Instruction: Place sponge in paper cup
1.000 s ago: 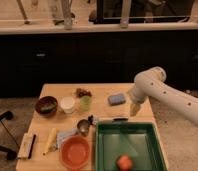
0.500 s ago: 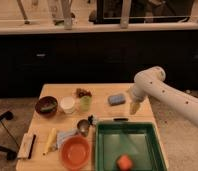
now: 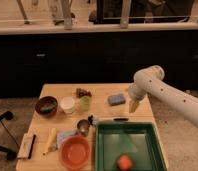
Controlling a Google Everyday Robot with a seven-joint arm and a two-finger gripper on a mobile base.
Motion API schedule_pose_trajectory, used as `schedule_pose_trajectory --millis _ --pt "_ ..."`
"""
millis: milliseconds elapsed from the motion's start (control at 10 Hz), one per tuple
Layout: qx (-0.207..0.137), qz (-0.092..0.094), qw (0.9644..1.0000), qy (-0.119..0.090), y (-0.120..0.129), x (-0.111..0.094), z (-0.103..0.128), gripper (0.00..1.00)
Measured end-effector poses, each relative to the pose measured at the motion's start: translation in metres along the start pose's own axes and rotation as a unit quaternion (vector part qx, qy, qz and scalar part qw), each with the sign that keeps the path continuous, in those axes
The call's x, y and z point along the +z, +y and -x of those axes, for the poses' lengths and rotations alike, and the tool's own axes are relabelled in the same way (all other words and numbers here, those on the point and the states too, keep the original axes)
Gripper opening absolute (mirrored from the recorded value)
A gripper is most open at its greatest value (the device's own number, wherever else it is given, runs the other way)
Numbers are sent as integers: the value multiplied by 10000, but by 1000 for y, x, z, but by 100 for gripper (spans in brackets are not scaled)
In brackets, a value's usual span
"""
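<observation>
the gripper (image 3: pixel 133 106) has edged left, just right of the unmoved sponge (image 3: pixel 117 99); open or closed, cannot tell; grasp likely next.

The table (image 3: pixel 104 111) is pale wood with a dull, smooth top. The sponge (image 3: pixel 116 99), near the far right corner, looks soft and matt. The paper cup (image 3: pixel 68 104) is plain white and not shiny. The green tray (image 3: pixel 129 142) at the near right corner is smooth, slightly shiny plastic. The gripper (image 3: pixel 134 106), beside the sponge by the right edge, hangs from a smooth white arm (image 3: pixel 164 92).
</observation>
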Motion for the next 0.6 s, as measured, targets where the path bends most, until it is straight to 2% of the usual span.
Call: schedule_pose_trajectory --millis 600 --pt "-31 21 10000 -92 -15 20 1 80"
